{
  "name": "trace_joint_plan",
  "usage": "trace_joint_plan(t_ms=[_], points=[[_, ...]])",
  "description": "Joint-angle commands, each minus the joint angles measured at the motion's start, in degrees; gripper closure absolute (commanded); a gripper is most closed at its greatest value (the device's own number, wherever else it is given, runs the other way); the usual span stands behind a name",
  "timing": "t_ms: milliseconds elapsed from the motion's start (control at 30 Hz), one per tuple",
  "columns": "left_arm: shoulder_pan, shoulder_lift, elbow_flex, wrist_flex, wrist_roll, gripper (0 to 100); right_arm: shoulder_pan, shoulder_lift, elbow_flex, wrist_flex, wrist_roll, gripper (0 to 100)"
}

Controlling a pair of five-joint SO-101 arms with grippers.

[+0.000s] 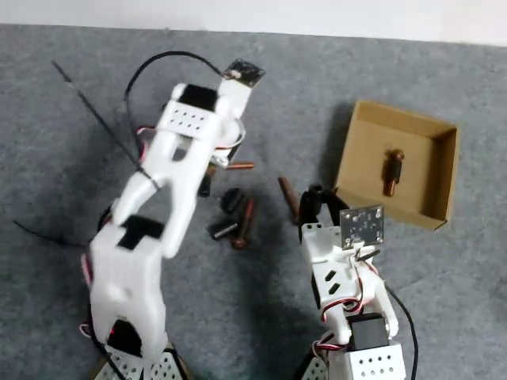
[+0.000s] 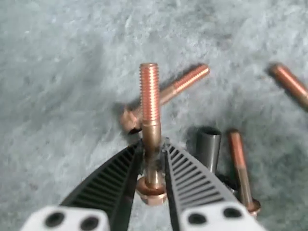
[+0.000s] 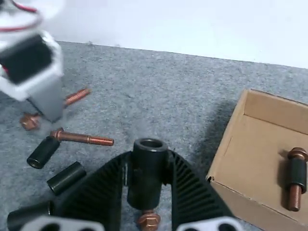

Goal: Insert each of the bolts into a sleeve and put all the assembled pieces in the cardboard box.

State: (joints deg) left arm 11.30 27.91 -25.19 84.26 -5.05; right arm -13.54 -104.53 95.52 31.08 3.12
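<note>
As box [image 1: 420, 178] sits open, assembled piece [image 1: 393, 172] lies inside.

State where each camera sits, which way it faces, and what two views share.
High view: fixed overhead, looking down on the grey carpeted table; white left arm and white right arm show.
Left wrist view: on the left arm's wrist, looking down along the left claw, shut on a copper threaded bolt.
Right wrist view: on the right arm's wrist, looking across the table past the right claw, shut on a black cylindrical sleeve.
Shared: high and right wrist views show the brown cardboard box.
</note>
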Motion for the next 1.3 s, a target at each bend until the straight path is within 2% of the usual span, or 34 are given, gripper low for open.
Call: trace_joint_plan(t_ms=[0,233,333,433,667,733,867,1067,1267], points=[[-1.63,-18.15,18.59,-10.64,0.53,100,0.57,-0.75,3.03,-2.15,0.53,99.5],[-9.89,-43.03,53.23,-32.09,0.18,99,0.57,-0.75,3.03,-2.15,0.53,99.5],[-14.02,-48.92,64.04,-35.87,-4.57,99,0.57,-0.75,3.03,-2.15,0.53,99.5],[-16.66,-50.51,69.41,-35.16,-20.13,99,0.31,-0.75,3.03,-2.15,0.53,99.5],[-27.12,-50.51,73.8,-34.02,-72.97,99,0.22,-0.75,3.03,-2.15,0.53,99.5],[-30.29,-50.42,72.75,-31.56,-80.88,99,0.22,-0.75,3.03,-2.15,0.53,99.5],[-33.19,-50.42,69.41,-27.96,-82.02,99,0.22,-0.75,3.21,-2.15,0.53,99.5],[-33.45,-50.07,65.19,-23.82,-82.02,99,0.31,-0.75,4.53,-2.15,0.53,99.5],[-33.63,-37.93,59.12,-22.24,-80.7,99,0.31,-0.75,4.53,-2.15,0.53,99.5]])
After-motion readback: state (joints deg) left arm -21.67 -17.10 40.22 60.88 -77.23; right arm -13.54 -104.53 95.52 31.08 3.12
